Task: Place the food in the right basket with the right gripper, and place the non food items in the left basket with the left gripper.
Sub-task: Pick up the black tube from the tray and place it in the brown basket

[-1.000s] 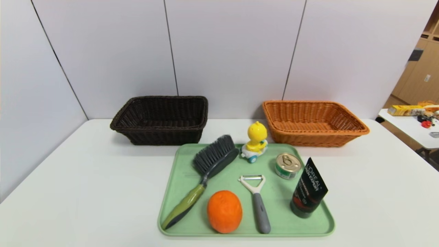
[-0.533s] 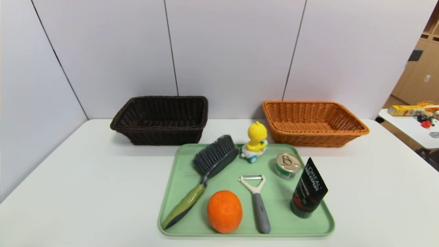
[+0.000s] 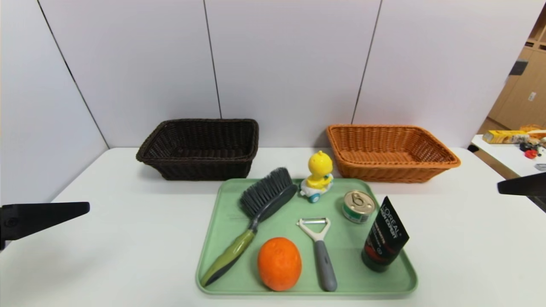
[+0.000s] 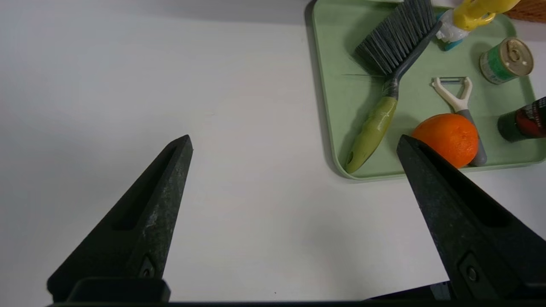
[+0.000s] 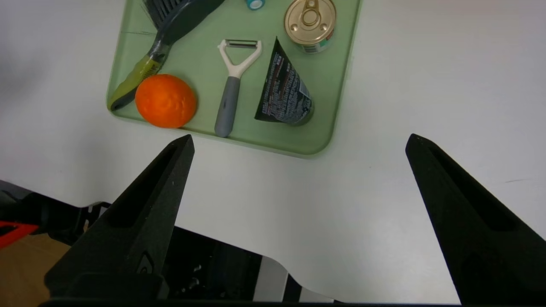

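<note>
A green tray (image 3: 341, 256) holds an orange (image 3: 279, 263), a tin can (image 3: 358, 206), a grey brush with a green handle (image 3: 256, 213), a yellow duck toy (image 3: 318, 175), a peeler (image 3: 320, 251) and a black tube (image 3: 384, 241). A dark brown basket (image 3: 200, 147) stands back left and an orange basket (image 3: 390, 151) back right; both look empty. My left gripper (image 4: 294, 140) is open and empty over bare table left of the tray. My right gripper (image 5: 300, 137) is open and empty over the table's front right, near the tray's corner.
One finger (image 3: 51, 213) of the left gripper shows at the head view's left edge, and one (image 3: 522, 184) of the right at its right edge. A wall stands close behind the baskets. A second table with clutter (image 3: 512, 140) is at the far right. The table's front edge (image 5: 239, 251) lies under the right gripper.
Both grippers have come into the head view, the left at the left edge and the right at the right edge. The things on the tray have not moved.
</note>
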Action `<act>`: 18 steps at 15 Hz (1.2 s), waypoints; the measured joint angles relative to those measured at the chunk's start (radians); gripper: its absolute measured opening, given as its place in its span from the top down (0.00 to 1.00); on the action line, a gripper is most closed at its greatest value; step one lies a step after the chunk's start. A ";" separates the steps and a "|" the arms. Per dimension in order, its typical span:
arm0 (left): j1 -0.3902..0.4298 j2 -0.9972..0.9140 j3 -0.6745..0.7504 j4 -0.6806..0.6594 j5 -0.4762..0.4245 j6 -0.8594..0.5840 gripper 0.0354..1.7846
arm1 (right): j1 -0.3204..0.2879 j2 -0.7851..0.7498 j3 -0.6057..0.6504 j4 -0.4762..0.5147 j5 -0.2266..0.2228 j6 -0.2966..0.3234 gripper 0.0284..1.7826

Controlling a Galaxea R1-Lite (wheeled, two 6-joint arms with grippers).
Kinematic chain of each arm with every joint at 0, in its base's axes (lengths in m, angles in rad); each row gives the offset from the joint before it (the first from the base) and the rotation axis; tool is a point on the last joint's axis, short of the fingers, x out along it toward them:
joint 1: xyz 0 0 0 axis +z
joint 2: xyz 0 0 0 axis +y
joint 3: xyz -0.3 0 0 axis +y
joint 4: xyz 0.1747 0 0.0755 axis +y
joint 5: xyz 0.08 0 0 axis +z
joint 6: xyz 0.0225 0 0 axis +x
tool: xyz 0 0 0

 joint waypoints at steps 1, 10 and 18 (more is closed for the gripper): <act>-0.032 0.016 0.003 -0.015 0.038 -0.001 0.06 | 0.072 0.043 -0.020 0.003 -0.068 0.061 0.04; -0.095 0.024 0.062 -0.030 0.076 -0.005 0.06 | 0.312 0.347 -0.029 0.008 -0.320 0.285 0.04; -0.095 -0.013 0.095 -0.031 0.072 -0.002 0.06 | 0.309 0.515 0.062 -0.040 -0.269 0.381 0.04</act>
